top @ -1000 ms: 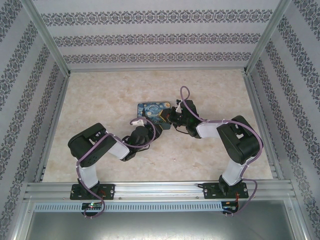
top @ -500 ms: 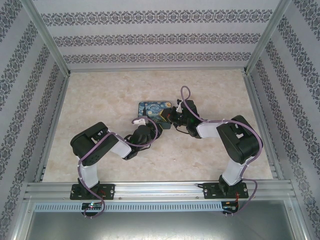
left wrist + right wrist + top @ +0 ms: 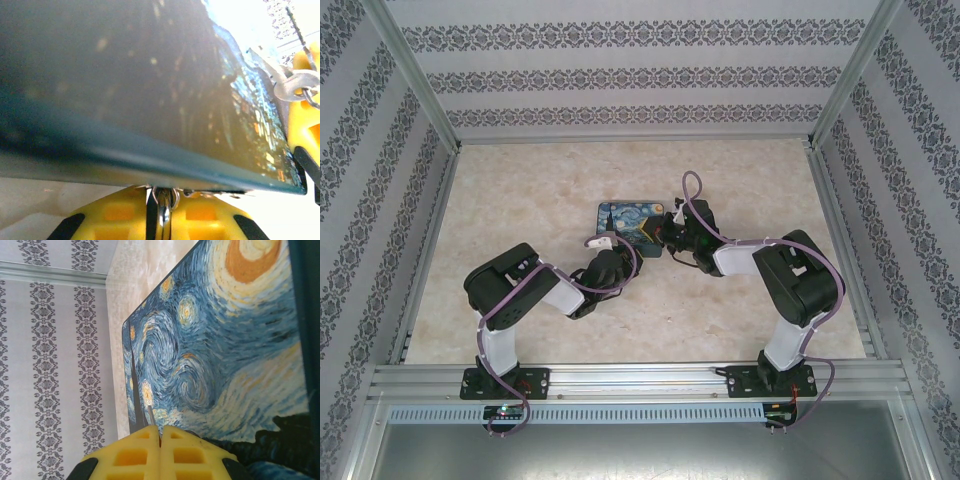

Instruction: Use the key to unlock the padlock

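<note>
Looming blurred, the tin [image 3: 150,90] half-hides padlock [image 3: 162,204], key [image 3: 294,82] edge-cropped.

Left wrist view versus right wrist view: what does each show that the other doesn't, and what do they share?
Left wrist, not right wrist: a silver metal loop pinched between the left fingers, and a silver tab near the right edge. Right wrist, not left wrist: the painted tin seen lid-on with its night-sky swirls sharp, patterned wallpaper, and the right fingers pressed together. Both: the tin, close up.
</note>
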{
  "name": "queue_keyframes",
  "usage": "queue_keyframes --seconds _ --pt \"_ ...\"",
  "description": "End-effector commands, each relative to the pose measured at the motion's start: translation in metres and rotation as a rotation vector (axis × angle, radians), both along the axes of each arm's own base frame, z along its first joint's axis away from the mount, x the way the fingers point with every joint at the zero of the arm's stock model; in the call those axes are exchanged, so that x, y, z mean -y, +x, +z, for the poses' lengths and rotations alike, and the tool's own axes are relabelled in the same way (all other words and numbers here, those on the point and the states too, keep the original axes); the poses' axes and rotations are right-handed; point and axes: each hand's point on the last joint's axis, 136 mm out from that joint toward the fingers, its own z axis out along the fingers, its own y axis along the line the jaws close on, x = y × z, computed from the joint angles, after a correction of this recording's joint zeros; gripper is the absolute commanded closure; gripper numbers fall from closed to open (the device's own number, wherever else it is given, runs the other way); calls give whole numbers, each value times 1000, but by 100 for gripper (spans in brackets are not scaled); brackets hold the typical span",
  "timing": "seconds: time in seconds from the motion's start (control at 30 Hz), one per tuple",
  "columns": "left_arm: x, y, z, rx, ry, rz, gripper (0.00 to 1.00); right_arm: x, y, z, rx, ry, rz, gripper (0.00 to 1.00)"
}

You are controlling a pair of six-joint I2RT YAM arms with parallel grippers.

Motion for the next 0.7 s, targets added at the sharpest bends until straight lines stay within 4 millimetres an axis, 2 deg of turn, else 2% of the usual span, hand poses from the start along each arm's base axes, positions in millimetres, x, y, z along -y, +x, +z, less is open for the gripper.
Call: queue_keyframes --seconds 0.0,0.07,0.17,0.3,0.47,0.67 --pt "-9 -10 -31 -88 69 2 95 9 -8 -26 -92 -41 -1 100" --pt "-9 -11 -28 -96 58 -1 99 12 -3 -18 -75 -31 -5 100" --pt "-9 -12 -21 -110 44 -10 100 20 1 -1 -39 -20 -7 100" --pt "-7 -14 -12 -132 47 -36 100 30 -4 19 15 -15 12 100" --pt "-10 -18 -8 -159 34 -58 100 39 -26 37 100 -8 80 100" --pt "-10 -21 -2 -198 3 -103 100 51 -66 35 130 -14 158 100"
